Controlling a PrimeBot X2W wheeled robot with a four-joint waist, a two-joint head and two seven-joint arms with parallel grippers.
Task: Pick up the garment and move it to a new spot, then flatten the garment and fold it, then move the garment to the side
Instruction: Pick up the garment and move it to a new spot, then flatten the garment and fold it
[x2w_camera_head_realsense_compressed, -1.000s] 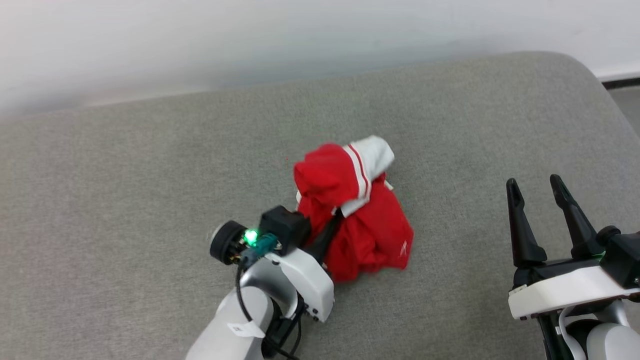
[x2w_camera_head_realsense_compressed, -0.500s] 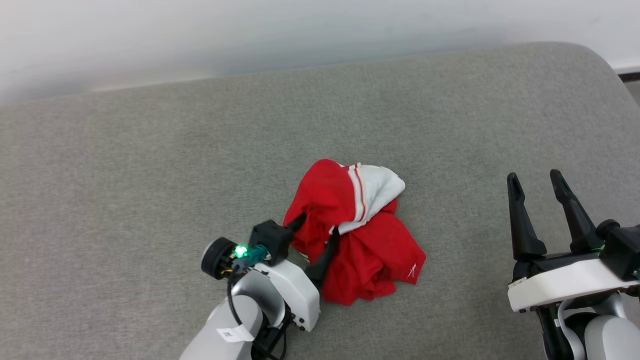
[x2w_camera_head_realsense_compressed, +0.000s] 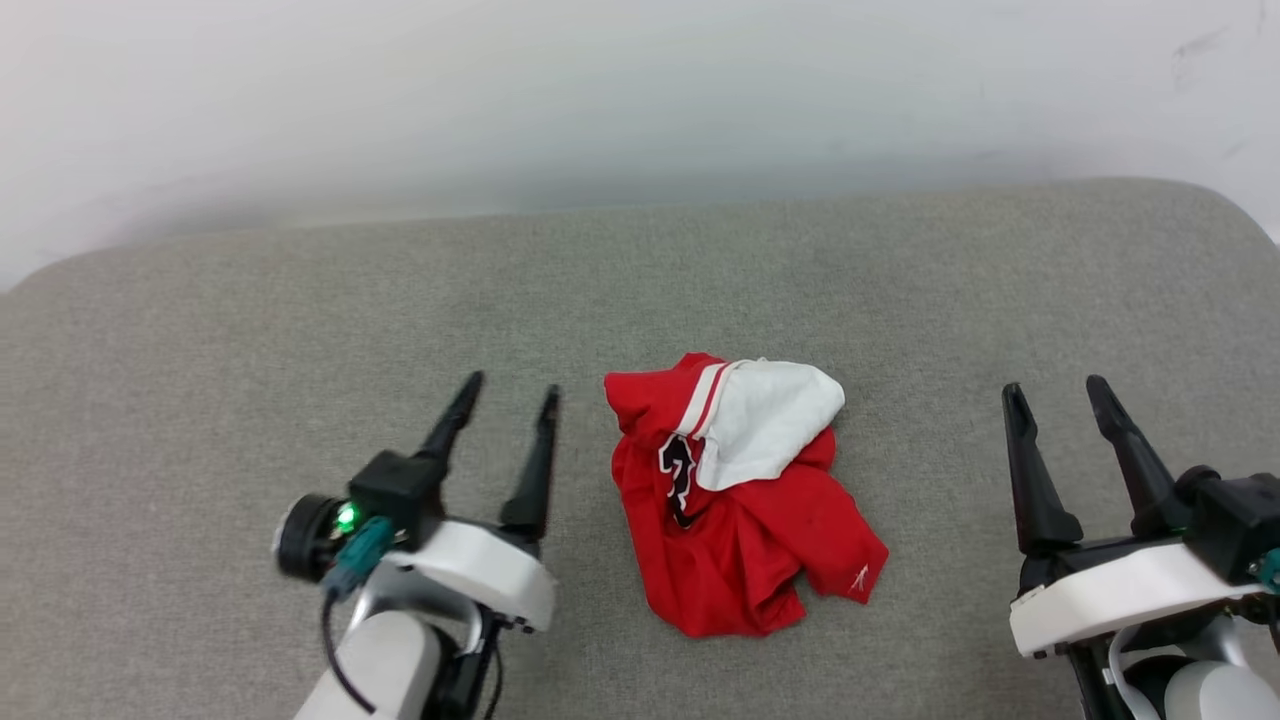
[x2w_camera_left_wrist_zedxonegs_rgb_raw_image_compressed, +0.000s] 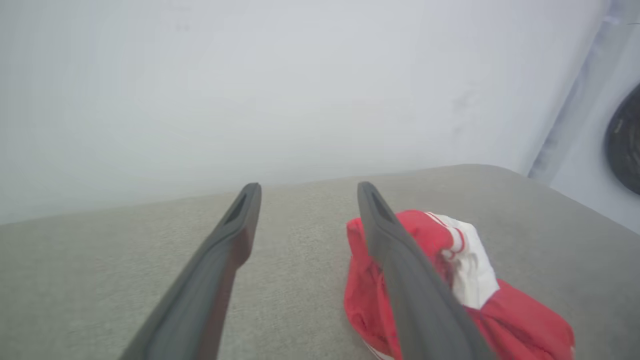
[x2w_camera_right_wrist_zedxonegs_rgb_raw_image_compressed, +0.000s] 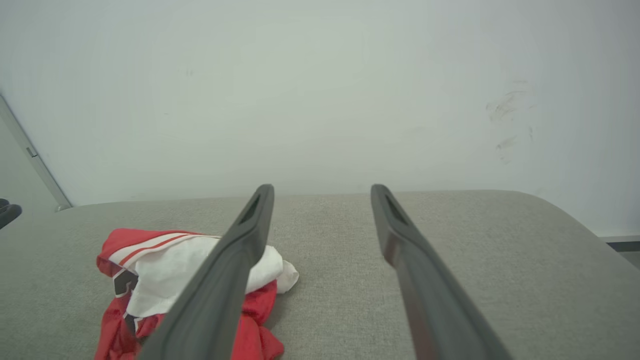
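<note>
Red cloth in a crumpled heap is what the garment (x2w_camera_head_realsense_compressed: 745, 540) looks like now. It lies near the middle of the grey padded surface (x2w_camera_head_realsense_compressed: 200, 350), a little closer to the near edge than to the far one. A white sleeve (x2w_camera_head_realsense_compressed: 770, 430) is thrown over its top, and part of a black number (x2w_camera_head_realsense_compressed: 678, 475) shows in a fold. Nothing holds it. I judge that the pick-and-move part may be finished, though these views cannot confirm that the spot is a new one; flattening, folding and moving it aside are all left to do. The left gripper (x2w_camera_head_realsense_compressed: 511, 386) hovers well above the surface by the near edge, just beside the left side of the heap and not touching it. Its two dark fingers are spread wide and empty, pointing to the far edge. The right gripper (x2w_camera_head_realsense_compressed: 1054, 386) stands well apart toward the right edge, in the same pose, fingers also wide and empty.
</note>
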